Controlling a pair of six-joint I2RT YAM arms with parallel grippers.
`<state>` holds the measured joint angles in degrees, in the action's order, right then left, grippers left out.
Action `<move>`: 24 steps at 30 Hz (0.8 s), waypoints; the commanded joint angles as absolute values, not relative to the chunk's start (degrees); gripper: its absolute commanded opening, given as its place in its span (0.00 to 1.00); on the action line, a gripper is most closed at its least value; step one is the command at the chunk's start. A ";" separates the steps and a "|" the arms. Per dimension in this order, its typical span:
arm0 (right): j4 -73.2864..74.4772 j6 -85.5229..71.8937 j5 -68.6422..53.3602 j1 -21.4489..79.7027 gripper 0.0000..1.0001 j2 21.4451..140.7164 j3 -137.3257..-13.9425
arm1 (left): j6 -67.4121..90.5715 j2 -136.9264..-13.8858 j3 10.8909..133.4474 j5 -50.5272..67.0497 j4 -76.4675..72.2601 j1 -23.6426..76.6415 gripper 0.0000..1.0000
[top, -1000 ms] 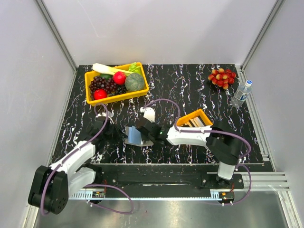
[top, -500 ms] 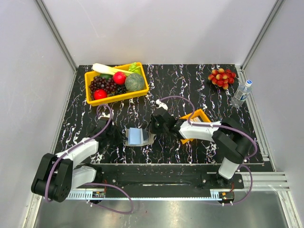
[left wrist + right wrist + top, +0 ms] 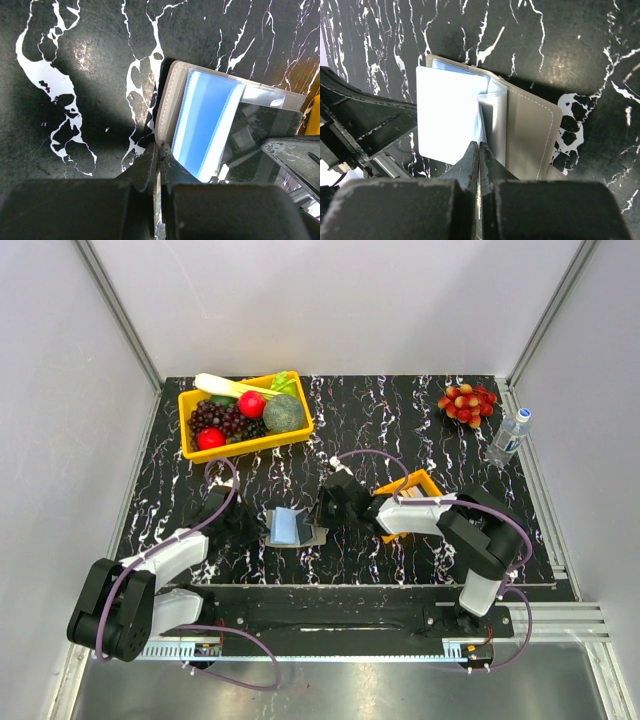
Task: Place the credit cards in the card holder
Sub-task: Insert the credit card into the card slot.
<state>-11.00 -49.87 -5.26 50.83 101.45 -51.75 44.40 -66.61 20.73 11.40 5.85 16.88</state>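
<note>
The card holder [image 3: 291, 528] lies open near the table's front, taupe outside and blue-grey inside. My left gripper [image 3: 253, 527] is shut on its left cover edge; the left wrist view shows the jaws [image 3: 160, 150] pinching the taupe rim [image 3: 167, 95]. My right gripper [image 3: 323, 514] is shut on a thin dark credit card [image 3: 262, 127]. The right wrist view shows it edge-on between the jaws [image 3: 479, 147], its far end at the holder's fold between a bright inner flap [image 3: 445, 115] and the taupe half [image 3: 530, 135]. Any other cards are hidden.
A small orange tray [image 3: 417, 483] sits under my right arm, mostly hidden. A yellow bin [image 3: 245, 446] of fruit and vegetables stands at the back left. A red fruit cluster [image 3: 467, 403] and a water bottle [image 3: 508, 437] are at the back right.
My right gripper has drawn back to the right from over the holder, and the holder has opened flatter. In the last half second almost nothing has moved.
</note>
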 commanded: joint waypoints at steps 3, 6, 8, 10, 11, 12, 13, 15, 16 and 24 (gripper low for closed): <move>-12.30 -52.55 -3.78 50.10 0.00 101.25 -50.45 | 43.94 -67.15 20.74 9.32 6.77 17.05 0.00; -14.23 -53.87 -5.27 49.92 0.00 102.56 -50.10 | 44.03 -67.24 20.39 9.58 6.59 17.23 0.00; -16.25 -54.49 -6.85 49.75 0.00 103.62 -50.01 | 43.95 -67.15 20.30 9.75 6.59 17.14 0.00; -18.18 -54.93 -8.78 49.48 0.00 104.67 -50.18 | 43.77 -67.15 20.30 10.02 6.50 17.14 0.00; -19.50 -55.45 -9.92 49.48 0.00 105.46 -49.84 | 43.77 -67.24 20.30 10.11 6.50 17.14 0.00; -20.47 -56.16 -10.28 49.40 0.00 105.90 -49.66 | 43.68 -67.24 20.30 10.02 6.50 17.23 0.00; -21.00 -56.60 -10.63 49.22 0.00 106.43 -49.75 | 43.86 -67.24 20.30 10.19 6.33 17.23 0.00; -21.01 -57.13 -10.99 48.78 0.00 107.22 -49.83 | 43.86 -67.32 20.39 10.37 6.42 17.23 0.00; -21.27 -57.13 -11.07 48.69 0.00 107.49 -49.66 | 43.86 -67.41 20.48 10.46 6.42 17.23 0.00; -21.00 -56.17 -8.96 47.72 0.00 107.93 -48.25 | 43.77 -67.33 20.57 10.90 6.15 17.31 0.00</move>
<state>-21.12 -57.25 -10.15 48.62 106.85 -49.74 44.42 -66.61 20.73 11.40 5.85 16.97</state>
